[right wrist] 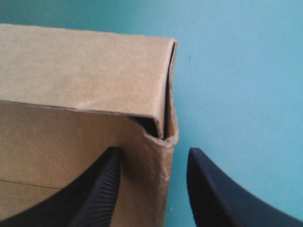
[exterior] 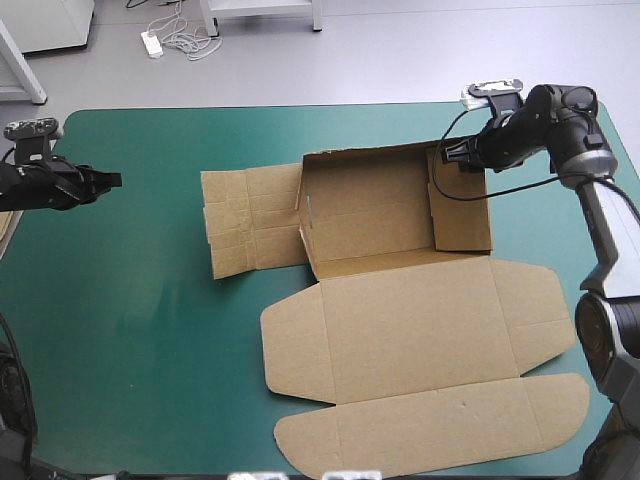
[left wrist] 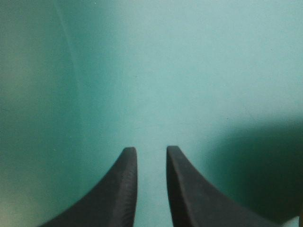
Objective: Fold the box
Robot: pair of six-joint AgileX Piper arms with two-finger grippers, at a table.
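The right tool (right wrist: 155, 150), spread, straddles the far corner of the right wall of the box (exterior: 380, 210), while the left tool (left wrist: 150, 149), slightly parted and empty, hangs well off over bare table (exterior: 120, 330).

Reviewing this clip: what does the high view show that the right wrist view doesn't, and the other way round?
Only the high view: the whole box, with its walls raised at the far part, its lid flat toward the near edge and a left panel lying flat. It also shows the left tool over bare teal-green cover near the table's left edge. Only the right wrist view: the right tool is open, one finger inside the box's wall and the other outside. Both: the right tool at the box's far right corner.
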